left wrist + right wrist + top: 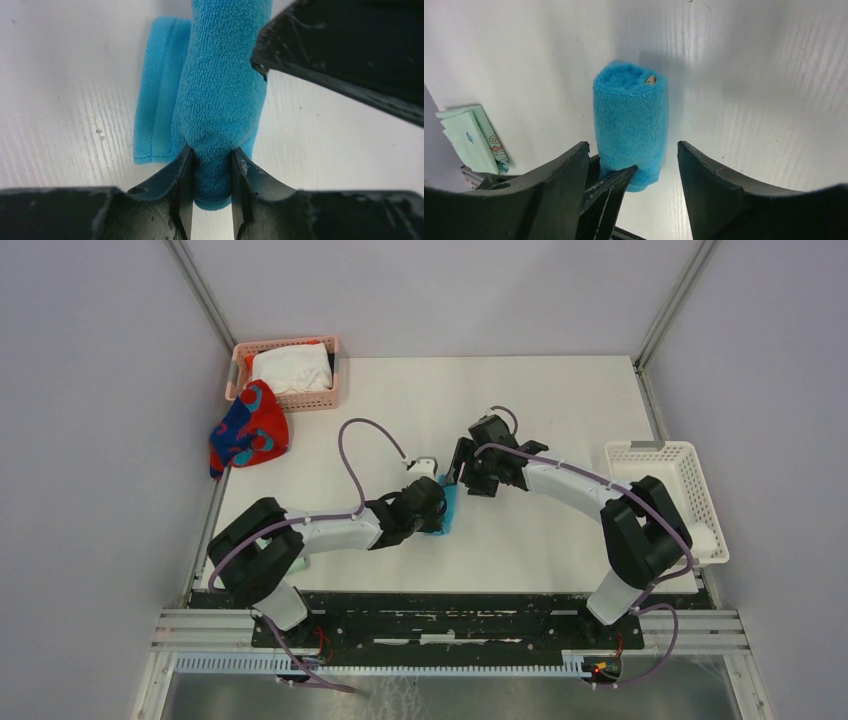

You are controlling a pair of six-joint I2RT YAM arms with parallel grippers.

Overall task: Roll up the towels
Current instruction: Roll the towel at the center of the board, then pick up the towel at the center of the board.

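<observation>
The turquoise-blue towel [448, 512] lies mid-table, rolled into a thick roll [220, 90] with a flat hemmed flap [155, 115] beside it. My left gripper [212, 170] is shut on the near end of the roll. My right gripper [633, 147] is open, its jaws wide on either side of the roll's other end [631, 120]. In the top view the two grippers meet over the towel, left [432, 502] and right [462, 476]. The white towel [290, 368] lies in the pink basket [240, 370]. The red towel with dark-blue blotches [250, 427] lies crumpled at the table's left edge.
A white basket [690, 490] stands at the table's right edge. A pale mint-green folded cloth [471, 140] lies near the front left, mostly under my left arm in the top view. The left gripper's fingers [609, 195] show inside the right wrist view.
</observation>
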